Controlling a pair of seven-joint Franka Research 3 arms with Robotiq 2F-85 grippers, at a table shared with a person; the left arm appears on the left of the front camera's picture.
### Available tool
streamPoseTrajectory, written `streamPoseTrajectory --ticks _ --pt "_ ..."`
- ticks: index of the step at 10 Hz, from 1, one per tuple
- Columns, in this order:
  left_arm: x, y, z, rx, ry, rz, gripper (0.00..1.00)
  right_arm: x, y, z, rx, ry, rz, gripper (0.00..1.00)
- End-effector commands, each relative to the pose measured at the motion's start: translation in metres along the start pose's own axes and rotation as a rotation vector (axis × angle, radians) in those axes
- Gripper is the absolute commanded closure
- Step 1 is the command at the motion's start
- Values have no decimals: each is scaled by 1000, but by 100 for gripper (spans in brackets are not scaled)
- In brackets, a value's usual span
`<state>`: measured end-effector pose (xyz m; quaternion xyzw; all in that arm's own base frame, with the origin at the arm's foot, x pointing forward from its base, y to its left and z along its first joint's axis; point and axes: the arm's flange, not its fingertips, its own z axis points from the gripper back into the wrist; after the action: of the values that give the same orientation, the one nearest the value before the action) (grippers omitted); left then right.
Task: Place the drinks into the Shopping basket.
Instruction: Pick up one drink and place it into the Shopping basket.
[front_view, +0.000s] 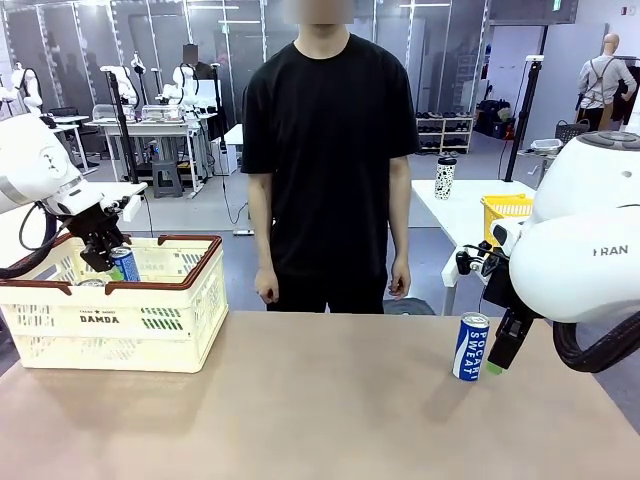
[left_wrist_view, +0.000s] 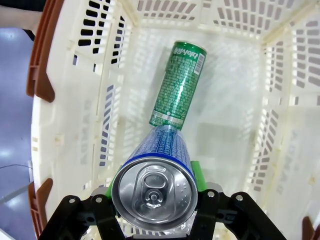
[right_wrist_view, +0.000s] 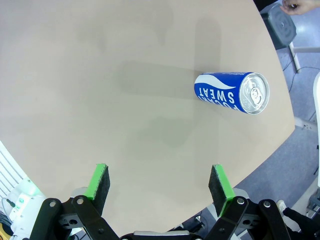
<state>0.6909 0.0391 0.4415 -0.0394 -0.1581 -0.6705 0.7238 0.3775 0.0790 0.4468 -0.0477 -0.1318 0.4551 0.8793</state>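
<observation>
Left wrist view: left gripper (left_wrist_view: 152, 184) is clamping a blue can (left_wrist_view: 161, 155) inside the basket (left_wrist_view: 42, 75), probably for dropping, while right gripper (right_wrist_view: 159, 181) is hovering, fingers apart.

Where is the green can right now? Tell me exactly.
In the left wrist view, the green can lies on the floor of the Shopping basket on the robot's left, just beyond the blue can held by the left gripper.

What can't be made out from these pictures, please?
Front view: lower end of the blue can in the left claw, behind the Shopping basket wall.
Left wrist view: green can print, too small.
Right wrist view: second blue can lettering, partly round its side.
</observation>
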Motion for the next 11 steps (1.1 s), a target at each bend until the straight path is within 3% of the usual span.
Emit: streamPoseTrajectory --ticks 1,11 --pt "-4 4 -1 -30 2 -31 42 0 0 0 0 0 -2 0" --pt "-15 9 -44 -108 62 -25 42 0 0 0 0 0 -2 0"
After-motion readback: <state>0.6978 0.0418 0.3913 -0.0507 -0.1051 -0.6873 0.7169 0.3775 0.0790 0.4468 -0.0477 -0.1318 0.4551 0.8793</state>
